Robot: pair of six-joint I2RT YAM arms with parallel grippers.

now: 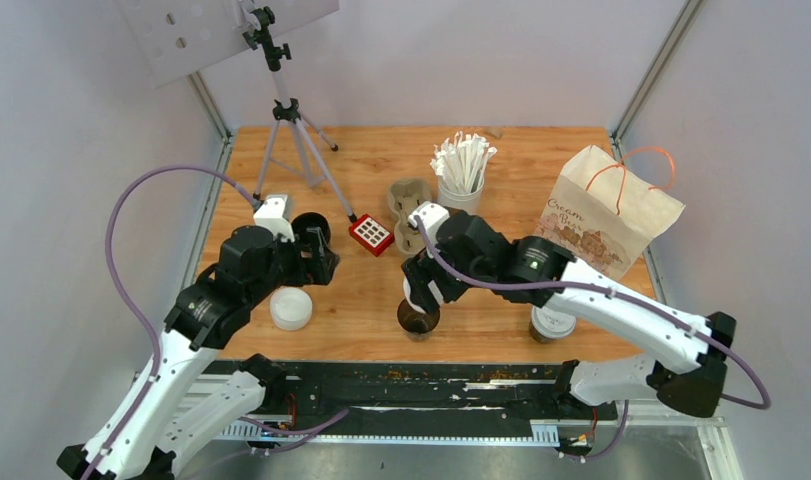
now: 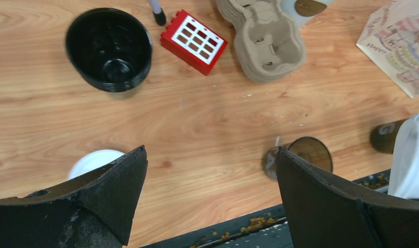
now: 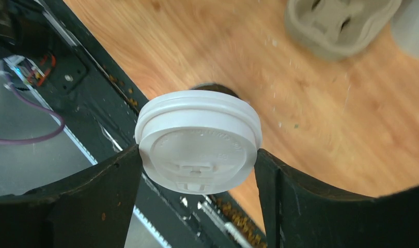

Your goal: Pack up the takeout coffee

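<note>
Left end effector point(image 2: 211, 155): released, jaws wide apart with only bare tabletop point(image 2: 207, 119) between them. A white round lid-like piece point(image 2: 93, 160) lies flat on the wood just outside its left finger. Ahead of it and to the left stands an empty black cup point(image 2: 109, 49), upright. Ahead and near centre is a red block point(image 2: 194, 41) with a white grid face, and the beige pulp tray point(image 2: 266, 41) is just beyond that to the right.

Right end effector point(image 3: 198, 152): clenched on a white lid point(image 3: 199, 139), gripped at opposite edges and top face up. Directly under it stands the open brown cup point(image 1: 418, 322), upright near the front edge of the tabletop. Part of the cup's dark rim shows past the lid's far edge in the right wrist view. Lid-to-rim contact cannot be determined.

The lidded brown cup point(image 1: 553, 322) is upright, to the right of the right end effector, beside that arm's forearm and apart from the open cup.

Farther from this end effector are a paper bag point(image 1: 611, 210) with orange handles at far right and a white cup of wrapped sticks point(image 1: 463, 172) behind the tray.
</note>
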